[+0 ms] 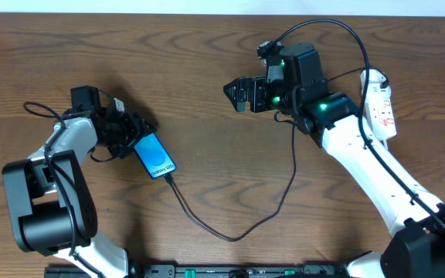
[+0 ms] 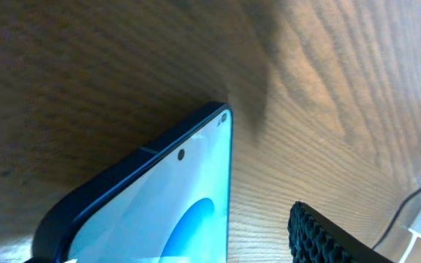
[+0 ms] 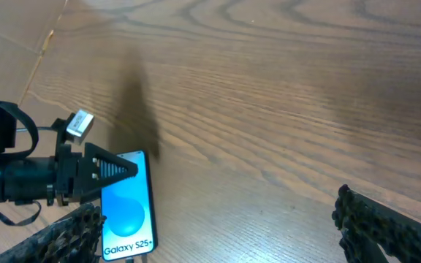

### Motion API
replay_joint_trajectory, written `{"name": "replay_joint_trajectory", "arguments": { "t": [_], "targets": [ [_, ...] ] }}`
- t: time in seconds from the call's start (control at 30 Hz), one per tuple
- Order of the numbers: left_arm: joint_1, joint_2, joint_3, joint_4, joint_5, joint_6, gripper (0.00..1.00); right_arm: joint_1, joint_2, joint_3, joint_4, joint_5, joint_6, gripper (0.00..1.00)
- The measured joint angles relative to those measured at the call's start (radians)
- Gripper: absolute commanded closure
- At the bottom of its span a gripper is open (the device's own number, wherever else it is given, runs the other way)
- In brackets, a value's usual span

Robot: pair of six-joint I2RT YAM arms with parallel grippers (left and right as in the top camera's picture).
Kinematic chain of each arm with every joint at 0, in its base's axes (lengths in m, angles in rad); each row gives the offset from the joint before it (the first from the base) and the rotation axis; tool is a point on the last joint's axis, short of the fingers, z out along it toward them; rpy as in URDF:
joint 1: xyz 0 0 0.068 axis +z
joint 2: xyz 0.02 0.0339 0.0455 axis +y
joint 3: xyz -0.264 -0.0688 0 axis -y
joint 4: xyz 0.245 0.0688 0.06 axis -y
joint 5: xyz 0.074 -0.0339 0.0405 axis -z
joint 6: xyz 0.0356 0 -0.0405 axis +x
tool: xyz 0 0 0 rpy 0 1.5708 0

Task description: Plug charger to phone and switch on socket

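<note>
Worktop (image 1: 207, 46): brown wood-grain surface; clock directions are read from the overhead view, with 12 o'clock at the top edge.
Phone (image 1: 154, 156): at 9 o'clock of the worktop centre. Blue screen faces up. The long axis runs from 11 o'clock to 5 o'clock.
Left gripper (image 1: 135, 136): at the phone's 11 o'clock end, overlapping that end in the overhead view.
Left jaws: part open. The left wrist view shows one finger (image 2: 320, 237) with bare wood between it and the phone's edge; the other finger is out of frame, so a grasp may or may not exist.
Charger (image 1: 207, 225): thin black cable. Its small tip meets the phone's 5 o'clock end. The cable loops toward 6 o'clock, then rises to the right arm, where it is lost from view.
Right gripper (image 1: 236, 94): at 1 o'clock of the centre, pointing toward 9 o'clock.
Right jaws: released; fingers (image 3: 386, 223) spread wide, nothing between them.
Socket (image 1: 380, 104): white strip with red marks at 3 o'clock, partly covered by the right arm, well apart from the phone.
</note>
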Motion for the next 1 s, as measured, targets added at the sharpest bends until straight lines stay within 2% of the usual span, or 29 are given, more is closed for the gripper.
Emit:
{"name": "replay_joint_trajectory", "arguments": {
  "t": [1.0],
  "targets": [
    [-0.005, -0.008, 0.006, -0.025, -0.034, 0.000, 0.26, 0.000, 0.000, 0.000, 0.000, 0.000, 0.000, 0.01]
  ]
}}
